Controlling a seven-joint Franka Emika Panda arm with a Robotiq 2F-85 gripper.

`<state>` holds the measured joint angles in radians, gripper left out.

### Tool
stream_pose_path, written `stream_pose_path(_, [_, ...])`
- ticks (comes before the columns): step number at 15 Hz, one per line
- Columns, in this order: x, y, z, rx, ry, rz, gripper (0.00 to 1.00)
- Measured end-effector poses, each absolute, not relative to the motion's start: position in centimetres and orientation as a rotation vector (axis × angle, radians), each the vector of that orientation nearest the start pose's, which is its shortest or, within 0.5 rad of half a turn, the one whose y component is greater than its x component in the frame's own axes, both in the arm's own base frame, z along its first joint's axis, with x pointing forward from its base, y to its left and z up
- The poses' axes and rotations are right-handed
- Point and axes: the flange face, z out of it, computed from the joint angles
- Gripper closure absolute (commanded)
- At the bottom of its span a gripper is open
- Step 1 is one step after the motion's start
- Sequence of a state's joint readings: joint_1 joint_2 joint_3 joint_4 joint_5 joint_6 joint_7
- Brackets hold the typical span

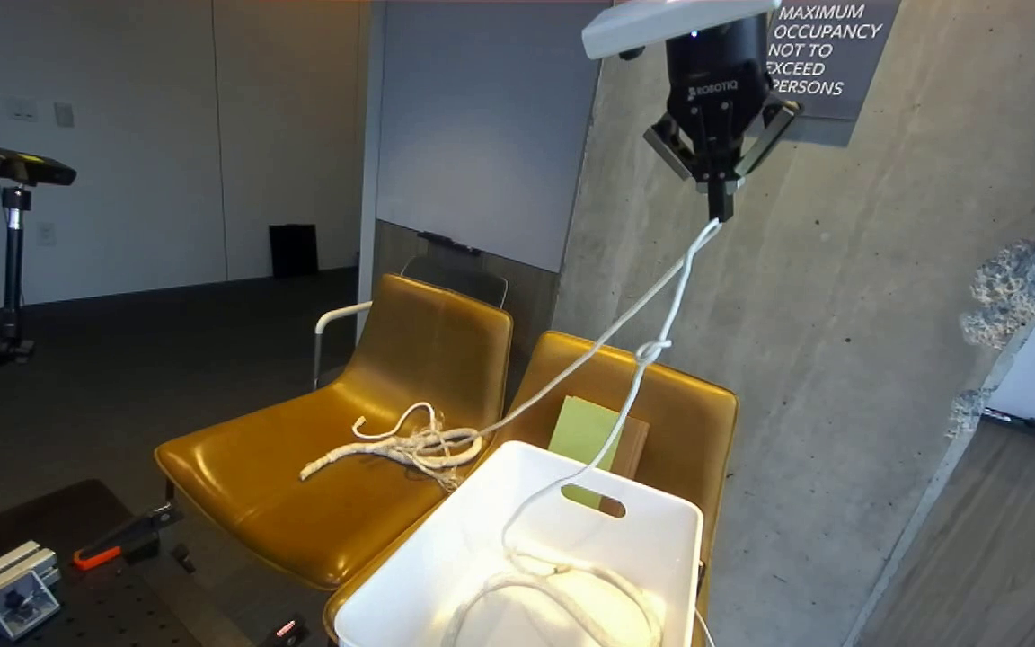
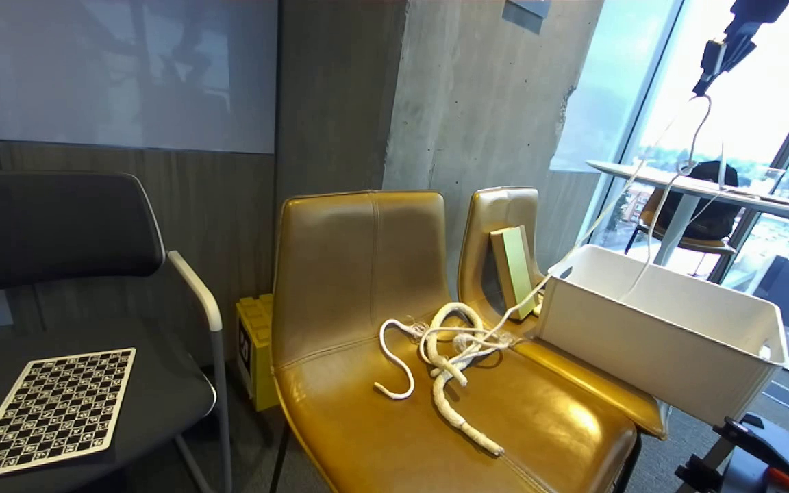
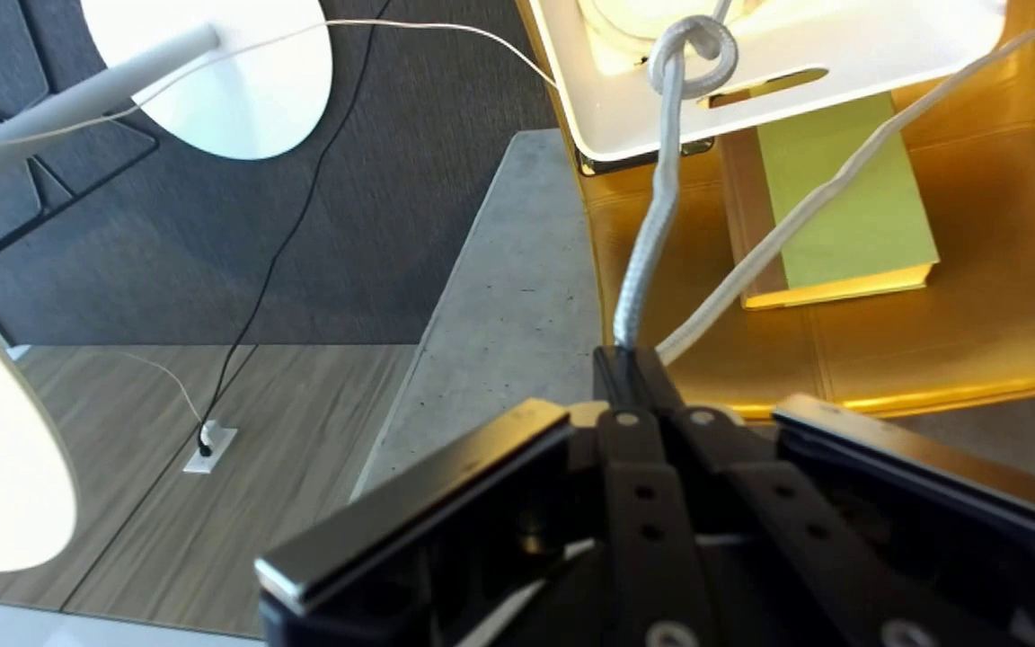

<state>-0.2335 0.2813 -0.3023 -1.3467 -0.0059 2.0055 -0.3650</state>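
You've got a concrete wall [image 1: 841, 359] and a whiteboard [image 1: 490, 117] at the back. Two mustard chairs [image 2: 360, 274] stand side by side in front, with a black chair [image 2: 45, 226] a bit apart from them. White bin [image 2: 641, 349] sits on one mustard seat, top facing up, pale loops of rope on its floor. Your white rope [image 3: 646, 247] is in three places: those loops, a frayed tangle [image 2: 453, 414] on the other mustard seat, and two strands running upward. Can't tell whether it's all one piece. Checkered board [image 2: 52, 411] lies flat on the black seat.

Your hand [image 1: 719, 216] hangs well above the bin, pointing down, clenched and grasping the rope. In the wrist view the fingertips [image 3: 607, 373] pinch the strand that drops into the bin; the strand from the tangle meets them at the side, can't tell if that one's pinched too. Behind the bin, a green book [image 1: 580, 427] with a brown spine leans on the chair back, its lower part mostly hidden in an exterior view. Smallest: a loose knot [image 3: 668, 72] in the bin strand, hanging clear of both your hand and the bin.
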Motion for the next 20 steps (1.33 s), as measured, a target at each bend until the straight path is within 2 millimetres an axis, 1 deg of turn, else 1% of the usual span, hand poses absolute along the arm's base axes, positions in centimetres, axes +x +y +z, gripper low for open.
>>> stream_pose_path(2, [60.1, -32.8, 59.4, -3.343, 0.252, -0.479, 1.0])
stream_pose_path(5, [61.0, -33.6, 56.0, -3.345, 0.254, -0.392, 1.0])
stream_pose_path(9, [61.9, -33.7, 51.9, -3.344, 0.239, -0.285, 1.0])
stream_pose_path(13, [62.3, -33.0, 49.1, -3.372, 0.187, -0.178, 1.0])
stream_pose_path(14, [62.3, -32.7, 48.5, -3.387, 0.163, -0.148, 0.74])
stream_pose_path(15, [62.3, -32.5, 47.9, -3.4, 0.14, -0.116, 0.71])
stream_pose_path(16, [62.2, -32.2, 47.3, -3.411, 0.117, -0.085, 0.66])
stream_pose_path(18, [62.2, -31.6, 46.2, -3.421, 0.08, -0.036, 0.51])
stream_pose_path(20, [62.1, -30.9, 45.6, -3.421, 0.054, -0.009, 0.36])
